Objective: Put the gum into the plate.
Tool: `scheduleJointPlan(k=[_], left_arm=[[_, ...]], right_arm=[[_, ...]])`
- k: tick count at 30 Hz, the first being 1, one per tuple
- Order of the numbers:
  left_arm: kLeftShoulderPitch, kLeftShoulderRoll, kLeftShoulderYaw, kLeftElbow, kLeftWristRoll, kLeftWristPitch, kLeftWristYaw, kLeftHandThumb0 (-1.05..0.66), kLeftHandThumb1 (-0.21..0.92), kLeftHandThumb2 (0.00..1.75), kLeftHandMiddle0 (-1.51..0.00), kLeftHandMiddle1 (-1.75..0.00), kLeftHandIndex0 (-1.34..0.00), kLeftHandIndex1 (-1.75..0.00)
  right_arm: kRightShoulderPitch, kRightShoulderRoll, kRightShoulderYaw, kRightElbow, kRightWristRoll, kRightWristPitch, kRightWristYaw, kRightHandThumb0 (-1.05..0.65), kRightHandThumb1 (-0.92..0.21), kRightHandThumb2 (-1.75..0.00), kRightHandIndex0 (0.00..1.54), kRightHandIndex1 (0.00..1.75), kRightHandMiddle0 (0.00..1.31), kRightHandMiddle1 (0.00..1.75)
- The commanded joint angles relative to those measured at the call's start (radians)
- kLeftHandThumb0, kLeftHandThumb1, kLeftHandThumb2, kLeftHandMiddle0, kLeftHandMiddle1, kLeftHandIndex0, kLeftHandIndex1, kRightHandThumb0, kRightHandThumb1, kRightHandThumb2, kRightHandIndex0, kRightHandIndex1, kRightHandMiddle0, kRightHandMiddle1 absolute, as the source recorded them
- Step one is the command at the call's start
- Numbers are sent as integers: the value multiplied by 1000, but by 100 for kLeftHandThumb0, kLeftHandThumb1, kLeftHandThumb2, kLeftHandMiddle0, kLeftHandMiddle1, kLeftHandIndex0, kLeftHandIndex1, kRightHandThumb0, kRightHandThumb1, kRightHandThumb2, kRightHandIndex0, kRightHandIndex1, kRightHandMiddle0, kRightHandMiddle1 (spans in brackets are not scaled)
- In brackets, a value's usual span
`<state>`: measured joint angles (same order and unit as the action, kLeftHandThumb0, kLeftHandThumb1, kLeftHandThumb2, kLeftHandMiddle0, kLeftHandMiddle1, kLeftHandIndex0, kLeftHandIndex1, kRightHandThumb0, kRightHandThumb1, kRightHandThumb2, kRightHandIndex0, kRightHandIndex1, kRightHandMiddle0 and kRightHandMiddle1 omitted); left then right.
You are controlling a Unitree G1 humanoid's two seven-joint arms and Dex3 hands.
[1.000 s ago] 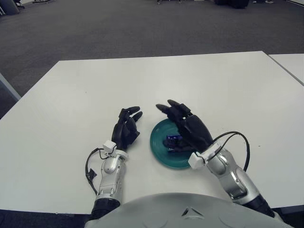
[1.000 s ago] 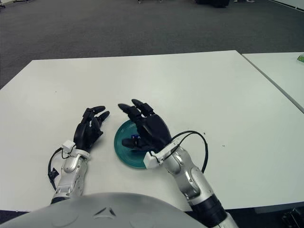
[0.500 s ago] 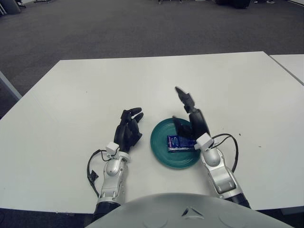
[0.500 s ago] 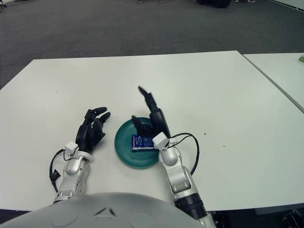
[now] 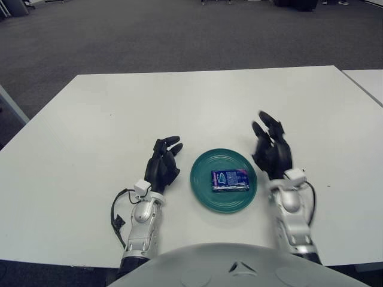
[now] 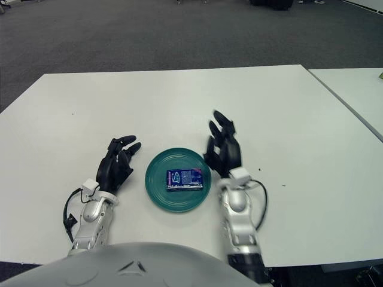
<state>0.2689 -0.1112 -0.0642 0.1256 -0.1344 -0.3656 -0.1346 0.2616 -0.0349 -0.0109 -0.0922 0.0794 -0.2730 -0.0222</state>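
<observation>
**Mara:** While we scan from the left, where does each hand sit?

**Jon:** Leftmost is the left hand (image 5: 163, 167), on the white table (image 5: 90, 131) just beside the plate's left rim. Its fingers are loosely bent and a little apart, holding nothing. It looks idle.

**Mara:** And the middle?

**Jon:** The green plate (image 5: 203, 192) lies flat near the table's front edge, and the gum (image 5: 229, 179) lies inside it, roughly at the centre, a touch toward the right. So, judging by how things lie, the task looks done.

**Mara:** Which way does the pack run?

**Jon:** It is a flat blue rectangle, printed face up. Its long axis runs left to right across the plate, nearly parallel to the table's front edge, with one short end toward each hand.

**Mara:** If it needed picking up again?

**Jon:** I judge it light, fairly stiff, and thin. The wrapper seems glossy, so probably slippery. Lying flat in a shallow dish, it gives little edge to catch. I would pinch across the narrow width, on the two long sides, near the middle.

**Mara:** Fragile?

**Jon:** Hardly, though a hard squeeze could crease it.

**Mara:** And on the right?

**Jon:** The right hand (image 5: 272, 149) is raised just beside the plate's right rim, clear of the gum. Its fingers point up and away, spread apart, empty.
</observation>
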Motion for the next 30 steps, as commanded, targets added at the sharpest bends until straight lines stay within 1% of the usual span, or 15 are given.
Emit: scheduleJointPlan(k=[1,4,7,9,15,22,26,30], left_arm=[[30,-7,-6,0,-9,38,1,-97,92,93,-31,-75,-10,-116],[34,-5,-7,-5,-12,44,2,-97,92,92,-31,-75,-10,-116],[43,-2,-3,-13,-23,50,-1,-97,92,92,-32,-76,-10,-117],[47,0,-2,-17,-28,53,-2,-97,92,92,-33,-76,-11,-117],[58,1,5,-28,-37,66,2,-96,92,92,-34,-78,-11,-117],[79,-3,4,-54,-43,87,10,-94,92,91,-35,-85,-13,-120],[91,-2,2,-75,-37,102,16,-94,92,91,-35,-87,-14,-121],[106,0,-2,-96,-25,115,23,-93,92,91,-35,-88,-13,-121]], right_arm=[[-4,-39,-56,10,30,46,22,-90,-92,-91,41,10,0,74],[3,-50,-73,8,32,67,32,-90,-92,-92,41,10,0,74],[31,-71,-95,11,30,107,39,-89,-92,-94,41,9,0,74],[44,-74,-101,11,26,125,38,-89,-92,-94,41,9,0,75],[84,-53,-76,6,-19,164,19,-85,-92,-93,44,10,0,77],[110,-51,-42,-27,-71,222,9,-83,-92,-92,45,9,0,73],[116,-47,-36,-40,-85,243,4,-83,-92,-91,46,9,0,72],[108,-44,-39,-26,-92,254,-6,-84,-92,-90,47,9,0,72]])
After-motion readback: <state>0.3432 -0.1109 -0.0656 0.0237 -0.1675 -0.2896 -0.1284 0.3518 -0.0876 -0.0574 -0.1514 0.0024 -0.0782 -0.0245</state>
